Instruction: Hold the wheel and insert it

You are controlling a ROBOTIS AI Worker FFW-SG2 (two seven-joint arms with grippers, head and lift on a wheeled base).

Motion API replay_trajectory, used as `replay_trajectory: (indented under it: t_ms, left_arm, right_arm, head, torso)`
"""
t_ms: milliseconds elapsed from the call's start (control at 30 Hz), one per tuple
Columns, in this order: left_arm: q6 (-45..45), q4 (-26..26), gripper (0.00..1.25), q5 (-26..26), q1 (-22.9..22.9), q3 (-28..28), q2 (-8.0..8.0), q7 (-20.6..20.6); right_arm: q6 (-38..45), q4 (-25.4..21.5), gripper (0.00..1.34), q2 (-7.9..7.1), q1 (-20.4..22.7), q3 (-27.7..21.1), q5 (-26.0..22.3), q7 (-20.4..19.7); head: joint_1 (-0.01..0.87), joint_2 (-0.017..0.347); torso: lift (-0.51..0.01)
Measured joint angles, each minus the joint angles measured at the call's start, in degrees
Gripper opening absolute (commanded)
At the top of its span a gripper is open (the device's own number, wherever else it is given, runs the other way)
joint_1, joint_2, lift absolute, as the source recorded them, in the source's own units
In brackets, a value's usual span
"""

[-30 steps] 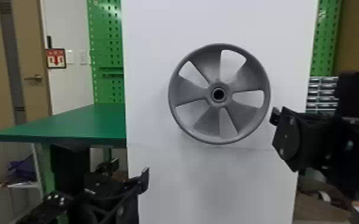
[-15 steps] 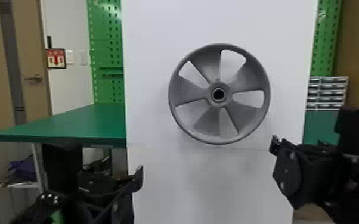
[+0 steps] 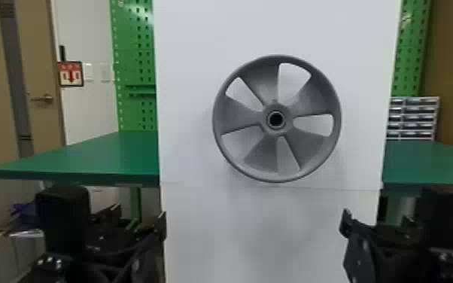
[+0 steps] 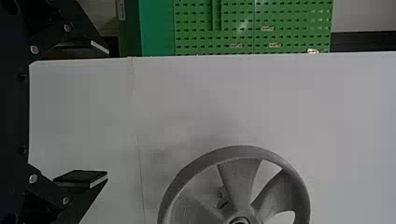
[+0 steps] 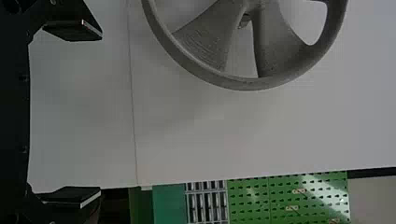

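Observation:
In the head view my left gripper (image 3: 139,218) stands open below and left of the grey spoked wheel (image 3: 233,114), which is mounted upright on the white panel (image 3: 188,75). My right gripper (image 3: 376,220) is open too, below and right of the wheel. Neither touches it. In the left wrist view, the left gripper (image 4: 107,112) has its two fingers wide apart, with part of the wheel (image 4: 238,186) beyond them. The right wrist view has the right gripper (image 5: 102,114) with fingers spread and the wheel (image 5: 280,51) farther off.
Green tabletops (image 3: 86,156) extend on both sides behind the white panel. Green pegboard (image 3: 133,56) and a rack of small drawers (image 3: 414,116) stand farther back. Assorted items lie on a lower shelf (image 3: 26,233) at the left.
My right gripper has lowered beside the panel. The left arm has shifted slightly left and its gripper's fingers remain apart. The wheel has stayed in place.

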Motion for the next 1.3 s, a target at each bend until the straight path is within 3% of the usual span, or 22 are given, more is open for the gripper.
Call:
replay_trajectory:
  t_ms: [300,467,833,1300]
  left_arm:
    - [-4.26,2.86,0.91,-1.13,1.96,-0.26,-0.69,0.4]
    - [-8.1,5.97,0.92,0.2,3.18,-0.34,-1.05,0.4]
    - [-15.98,11.76,0.93,-0.47,5.31,-0.41,-1.63,-1.14]
    - [-28.01,18.78,0.93,-1.21,7.58,-0.5,-2.19,-1.16]
  right_arm:
    - [-1.25,1.7,1.21,-1.51,2.99,1.6,0.42,0.0]
    - [-7.1,4.03,1.21,-2.36,5.18,2.6,-0.22,0.0]
    - [-12.33,6.64,1.21,-1.2,8.14,2.59,1.75,0.0]
    - [-19.19,9.98,1.21,-1.09,10.78,2.75,4.42,0.0]
  head:
    - [0.181,0.098]
    - [0.181,0.098]
    - [0.181,0.098]
    - [0.181,0.098]
  torso:
    - [-0.494]
    - [-0.494]
    - [-0.494]
    - [-0.494]
